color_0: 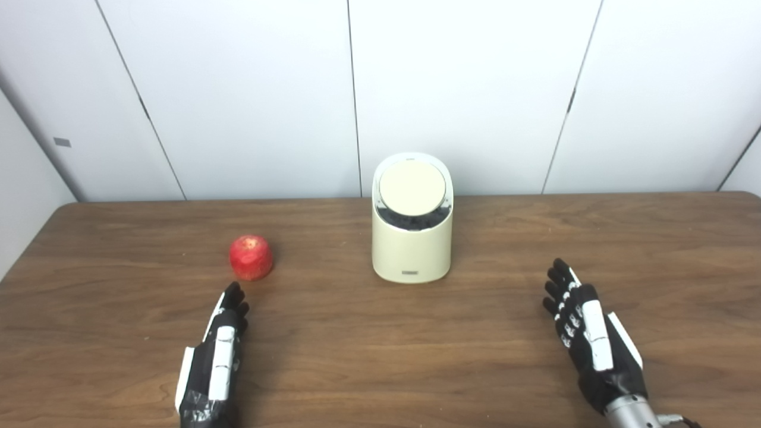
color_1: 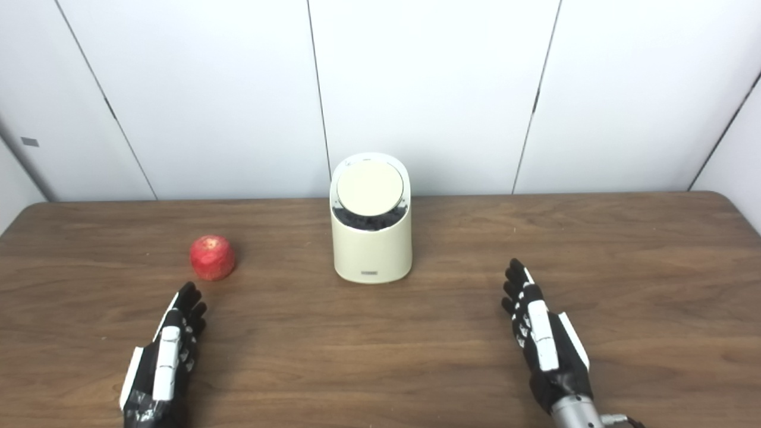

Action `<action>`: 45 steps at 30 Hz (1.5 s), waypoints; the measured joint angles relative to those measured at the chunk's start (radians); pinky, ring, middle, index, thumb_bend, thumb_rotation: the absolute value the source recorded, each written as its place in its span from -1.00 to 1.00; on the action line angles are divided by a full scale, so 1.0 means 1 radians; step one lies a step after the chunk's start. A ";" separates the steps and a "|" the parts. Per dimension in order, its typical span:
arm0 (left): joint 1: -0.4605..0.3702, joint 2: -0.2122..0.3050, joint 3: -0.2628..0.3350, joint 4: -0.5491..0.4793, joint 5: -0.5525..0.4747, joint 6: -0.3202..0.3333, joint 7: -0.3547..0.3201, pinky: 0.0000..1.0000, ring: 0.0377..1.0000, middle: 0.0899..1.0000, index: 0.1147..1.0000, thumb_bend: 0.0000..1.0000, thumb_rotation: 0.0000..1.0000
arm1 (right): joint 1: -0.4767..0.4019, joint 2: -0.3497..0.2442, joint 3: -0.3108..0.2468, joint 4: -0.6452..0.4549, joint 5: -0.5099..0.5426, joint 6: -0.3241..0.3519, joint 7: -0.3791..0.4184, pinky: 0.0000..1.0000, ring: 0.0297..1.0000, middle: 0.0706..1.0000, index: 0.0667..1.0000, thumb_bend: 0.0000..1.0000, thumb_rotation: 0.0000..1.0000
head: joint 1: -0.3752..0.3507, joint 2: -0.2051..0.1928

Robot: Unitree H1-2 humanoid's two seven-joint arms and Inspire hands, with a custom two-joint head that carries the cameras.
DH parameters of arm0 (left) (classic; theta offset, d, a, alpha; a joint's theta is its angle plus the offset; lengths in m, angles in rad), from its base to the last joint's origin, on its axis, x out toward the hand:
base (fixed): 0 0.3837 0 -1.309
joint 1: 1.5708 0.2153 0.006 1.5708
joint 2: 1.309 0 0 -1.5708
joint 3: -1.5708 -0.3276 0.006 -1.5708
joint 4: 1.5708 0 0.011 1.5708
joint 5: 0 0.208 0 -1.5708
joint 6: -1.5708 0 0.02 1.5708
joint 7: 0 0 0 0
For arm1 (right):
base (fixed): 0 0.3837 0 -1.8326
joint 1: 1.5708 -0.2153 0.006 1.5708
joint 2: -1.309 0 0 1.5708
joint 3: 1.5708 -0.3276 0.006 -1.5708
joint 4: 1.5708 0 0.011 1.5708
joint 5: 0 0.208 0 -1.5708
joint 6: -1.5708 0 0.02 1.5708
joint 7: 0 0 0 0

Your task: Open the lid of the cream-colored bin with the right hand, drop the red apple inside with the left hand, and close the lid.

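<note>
A cream-colored bin [color_0: 411, 249] stands upright at the middle of the wooden table, its round lid [color_0: 412, 188] tilted toward me and down on the rim. A red apple [color_0: 251, 257] rests on the table to the bin's left. My left hand [color_0: 219, 351] hovers just in front of the apple, fingers stretched out and apart, holding nothing. My right hand [color_0: 585, 330] hovers to the right of and nearer than the bin, also open and empty, its fingers pointing away from me.
The brown wooden table [color_0: 380, 356] runs the full width of the view. White wall panels [color_0: 464, 89] close off the space right behind its far edge.
</note>
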 measured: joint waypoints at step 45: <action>0.000 -0.019 -0.022 0.052 0.026 -0.084 0.009 1.00 0.99 0.99 1.00 -0.10 0.85 | -0.050 -0.021 0.018 0.093 -0.116 -0.120 -0.021 0.77 0.86 0.90 0.93 0.54 0.32 | 0.000 -0.187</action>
